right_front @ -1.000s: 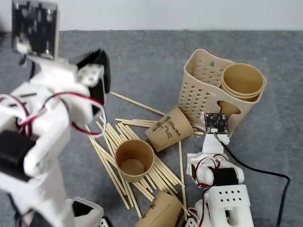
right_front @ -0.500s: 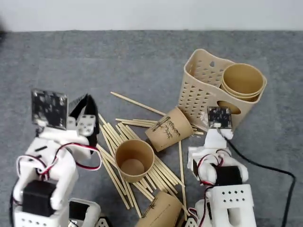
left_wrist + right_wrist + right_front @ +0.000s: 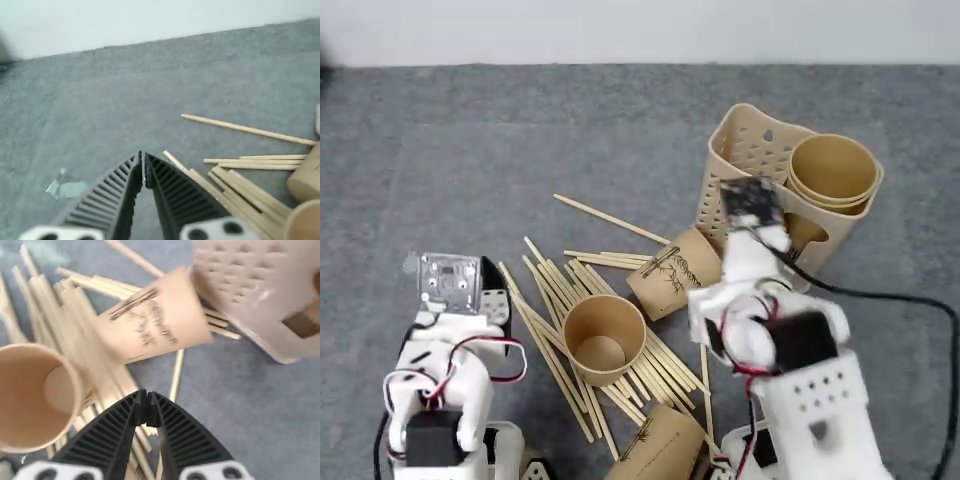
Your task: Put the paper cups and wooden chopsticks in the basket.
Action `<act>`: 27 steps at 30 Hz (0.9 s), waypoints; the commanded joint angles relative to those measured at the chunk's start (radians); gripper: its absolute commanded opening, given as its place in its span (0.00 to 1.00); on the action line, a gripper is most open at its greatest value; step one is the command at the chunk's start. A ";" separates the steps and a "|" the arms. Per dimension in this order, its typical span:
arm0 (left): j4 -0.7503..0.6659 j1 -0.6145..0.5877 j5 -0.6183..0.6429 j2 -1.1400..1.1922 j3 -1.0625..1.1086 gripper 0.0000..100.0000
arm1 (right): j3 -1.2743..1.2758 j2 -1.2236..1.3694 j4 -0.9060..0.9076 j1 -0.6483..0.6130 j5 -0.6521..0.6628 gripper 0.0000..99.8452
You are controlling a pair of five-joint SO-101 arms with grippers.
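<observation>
The left gripper [image 3: 143, 159] sits farthest from the basket [image 3: 740, 190], well above the grey mat [image 3: 520, 150], with its fingers pressed together and nothing between them. Its tip is just beside the outer end of the wooden chopsticks [image 3: 555, 290], which lie fanned in a loose pile on the mat, well short of the basket. One single chopstick [image 3: 610, 219] lies apart from the pile, angled toward the basket's base. An upright paper cup [image 3: 604, 338] stands on the pile, mouth up. A tipped paper cup [image 3: 677, 272] lies on its side just beside the basket's perforated wall. A third paper cup [image 3: 660, 445] lies on its side farther from the basket than the upright one. The right gripper [image 3: 146, 395] is closed and empty, over chopsticks between the upright cup and the basket. Inside the basket sit nested paper cups [image 3: 832, 172], apparently two, though the rims are hard to separate.
</observation>
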 commanded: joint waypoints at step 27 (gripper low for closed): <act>-0.020 -0.044 -0.015 -0.157 0.234 0.01 | -0.400 0.601 0.153 -0.355 -0.169 0.19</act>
